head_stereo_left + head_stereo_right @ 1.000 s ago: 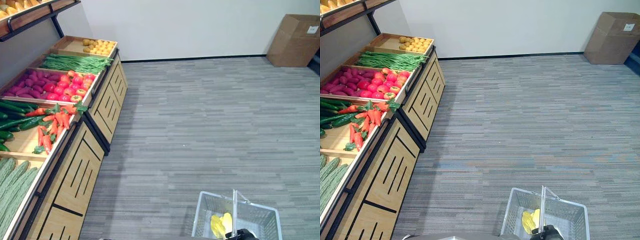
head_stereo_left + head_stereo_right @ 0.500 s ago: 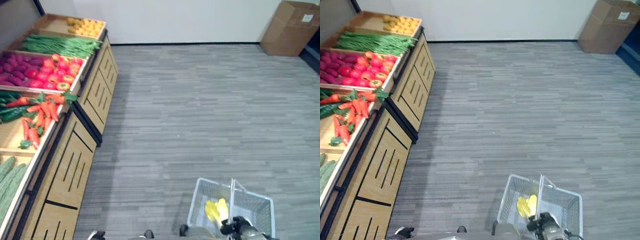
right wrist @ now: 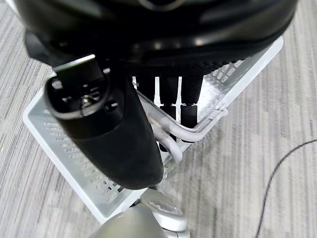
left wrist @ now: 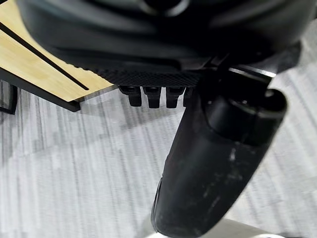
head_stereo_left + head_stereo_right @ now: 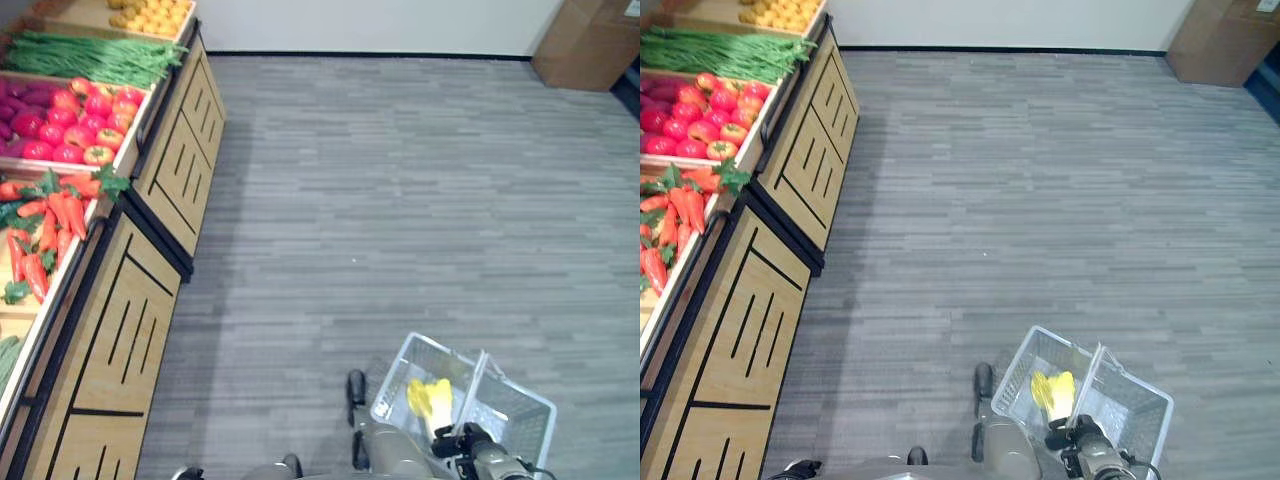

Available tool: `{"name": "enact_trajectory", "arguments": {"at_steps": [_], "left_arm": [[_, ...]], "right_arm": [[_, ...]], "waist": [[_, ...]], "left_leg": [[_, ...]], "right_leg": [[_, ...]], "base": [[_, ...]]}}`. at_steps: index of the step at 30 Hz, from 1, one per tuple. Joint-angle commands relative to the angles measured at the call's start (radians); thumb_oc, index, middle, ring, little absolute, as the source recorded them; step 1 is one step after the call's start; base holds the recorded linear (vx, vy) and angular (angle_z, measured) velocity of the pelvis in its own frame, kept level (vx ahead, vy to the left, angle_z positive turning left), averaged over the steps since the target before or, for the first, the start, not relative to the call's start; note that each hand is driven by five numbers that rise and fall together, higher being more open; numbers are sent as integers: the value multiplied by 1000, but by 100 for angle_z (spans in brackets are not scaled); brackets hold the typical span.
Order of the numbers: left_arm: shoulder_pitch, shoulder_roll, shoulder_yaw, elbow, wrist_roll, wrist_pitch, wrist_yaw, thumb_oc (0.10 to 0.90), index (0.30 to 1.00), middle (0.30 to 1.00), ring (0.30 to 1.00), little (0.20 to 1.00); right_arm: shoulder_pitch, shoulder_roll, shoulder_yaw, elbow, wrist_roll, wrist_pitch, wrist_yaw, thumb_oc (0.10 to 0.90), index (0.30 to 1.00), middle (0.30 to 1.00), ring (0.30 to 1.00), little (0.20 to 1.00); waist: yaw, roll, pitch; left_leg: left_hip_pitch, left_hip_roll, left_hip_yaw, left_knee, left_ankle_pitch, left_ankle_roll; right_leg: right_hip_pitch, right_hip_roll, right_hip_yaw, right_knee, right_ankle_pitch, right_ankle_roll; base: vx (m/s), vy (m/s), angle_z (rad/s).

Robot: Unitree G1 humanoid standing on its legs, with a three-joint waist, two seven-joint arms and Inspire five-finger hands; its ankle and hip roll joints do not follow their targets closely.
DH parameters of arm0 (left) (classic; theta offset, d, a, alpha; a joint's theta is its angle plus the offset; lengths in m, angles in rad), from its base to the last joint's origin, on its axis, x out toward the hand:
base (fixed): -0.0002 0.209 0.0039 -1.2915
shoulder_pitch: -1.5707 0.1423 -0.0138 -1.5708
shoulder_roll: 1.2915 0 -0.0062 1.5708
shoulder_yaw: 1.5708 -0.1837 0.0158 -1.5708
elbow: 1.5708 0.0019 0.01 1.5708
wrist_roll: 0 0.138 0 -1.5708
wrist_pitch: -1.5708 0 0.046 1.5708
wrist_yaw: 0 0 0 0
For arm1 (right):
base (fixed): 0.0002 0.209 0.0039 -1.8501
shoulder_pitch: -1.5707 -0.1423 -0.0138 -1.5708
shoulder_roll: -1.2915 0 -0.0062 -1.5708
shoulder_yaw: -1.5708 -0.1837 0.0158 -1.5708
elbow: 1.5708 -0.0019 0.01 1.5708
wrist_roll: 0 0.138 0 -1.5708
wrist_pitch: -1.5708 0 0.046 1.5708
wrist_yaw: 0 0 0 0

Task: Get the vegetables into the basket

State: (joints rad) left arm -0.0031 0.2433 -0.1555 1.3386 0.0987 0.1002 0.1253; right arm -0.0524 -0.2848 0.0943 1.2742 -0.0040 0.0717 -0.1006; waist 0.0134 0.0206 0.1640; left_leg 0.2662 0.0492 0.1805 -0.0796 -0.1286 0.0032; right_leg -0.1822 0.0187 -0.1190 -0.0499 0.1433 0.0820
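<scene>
A light grey plastic basket (image 5: 530, 395) hangs low at my right side, above the grey floor. My right hand (image 5: 472, 442) is shut on its two handles (image 3: 195, 130), with the fingers (image 3: 189, 101) curled under them. A yellow vegetable (image 5: 428, 396) lies inside the basket. My left hand (image 4: 148, 44) hangs beside the wooden stand, fingers relaxed and holding nothing. On the stand to the left lie carrots (image 5: 52, 222), red tomatoes (image 5: 78, 112) and green beans (image 5: 92, 58).
The wooden produce stand (image 5: 125, 320) runs along the left side, with yellow produce (image 5: 150, 12) in its far bin and purple vegetables (image 5: 22, 98) beside the tomatoes. A cardboard box (image 5: 590, 42) stands by the far wall at the right. Grey floor lies between.
The whole picture has shifted as the camera tipped downward and moved along the stand. The basket stays in my right hand and now hangs more tilted.
</scene>
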Motion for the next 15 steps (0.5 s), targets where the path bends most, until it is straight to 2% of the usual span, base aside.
{"name": "enact_trajectory", "arguments": {"at_steps": [1,2,3,6,7,8,10,11,12,13,14,15], "left_arm": [[-44,18,19,14,8,-3,11,900,1000,1000,1000,1000],[-44,18,19,14,7,-3,11,900,1000,1000,1000,1000],[-46,15,21,17,-5,0,15,900,1000,1000,1000,1000],[-52,10,14,15,-11,2,17,900,1000,1000,1000,1000],[-52,10,14,15,-11,2,17,900,1000,1000,1000,1000],[-57,12,11,11,-19,3,20,900,1000,1000,1000,1000],[-58,15,17,11,-33,4,23,900,1000,1000,1000,1000],[-61,15,16,7,-37,7,24,900,1000,1000,1000,1000],[-61,15,16,7,-37,7,24,900,1000,1000,1000,1000],[-58,13,12,5,-36,7,22,900,1000,1000,1000,1000],[-58,13,12,5,-36,7,22,900,1000,1000,1000,1000],[-57,14,12,4,-32,9,22,900,1000,1000,1000,1000]], "right_arm": [[44,-33,69,48,-49,11,0,400,300,300,300,300],[44,-33,70,48,-49,11,0,400,300,300,300,300],[49,-39,73,47,-47,12,1,400,300,300,300,300],[43,-54,85,39,-47,8,2,400,300,300,300,300],[43,-54,85,39,-47,8,2,400,300,300,300,300],[36,-61,99,34,-50,7,3,400,300,300,300,300],[38,-65,103,39,-52,8,5,400,300,300,300,300],[39,-74,97,42,-49,10,7,400,300,300,300,300],[39,-74,97,42,-49,10,7,400,300,300,300,300],[42,-78,100,44,-56,11,10,400,300,300,300,300],[41,-78,100,44,-56,11,10,400,300,300,300,300],[46,-79,99,52,-59,14,10,400,300,300,300,300]], "waist": [[1,-29,-23],[-2,-28,-23],[-10,-17,-37],[-15,-10,-42],[-17,-10,-43],[-17,-13,-38],[-10,-25,-21],[-3,-33,6],[-4,-31,5],[-9,-37,13],[-9,-36,13],[-8,-41,18]], "left_leg": [[-33,-97,-110,49,-57,58],[-33,-96,-112,47,-56,58],[-32,-71,-128,70,-26,35],[-58,-49,-140,154,45,3],[-61,-49,-142,157,43,2],[-95,-39,-138,229,86,-18],[-158,-25,-116,372,150,-41],[-251,-3,-82,537,178,-48],[-255,-1,-83,543,175,-49],[-257,19,-41,562,190,-50],[-258,20,-42,565,189,-50],[-267,36,-14,570,190,-47]], "right_leg": [[9,24,66,20,-56,31],[8,24,64,23,-59,31],[-15,37,45,97,-108,7],[-19,42,8,164,-173,-25],[-21,41,6,168,-175,-25],[-6,44,1,163,-203,-42],[38,44,-13,148,-221,-62],[65,41,-31,143,-234,-83],[63,42,-32,143,-234,-83],[76,40,-46,148,-252,-91],[77,41,-46,148,-253,-91],[90,39,-56,145,-265,-98]], "base": [[317,-166,67],[499,-282,74],[465,-267,46],[470,-286,27],[380,-285,26],[341,-279,21],[388,-377,21],[205,-264,22],[207,-256,29],[104,-98,20],[179,-180,7],[151,-170,-1]]}}
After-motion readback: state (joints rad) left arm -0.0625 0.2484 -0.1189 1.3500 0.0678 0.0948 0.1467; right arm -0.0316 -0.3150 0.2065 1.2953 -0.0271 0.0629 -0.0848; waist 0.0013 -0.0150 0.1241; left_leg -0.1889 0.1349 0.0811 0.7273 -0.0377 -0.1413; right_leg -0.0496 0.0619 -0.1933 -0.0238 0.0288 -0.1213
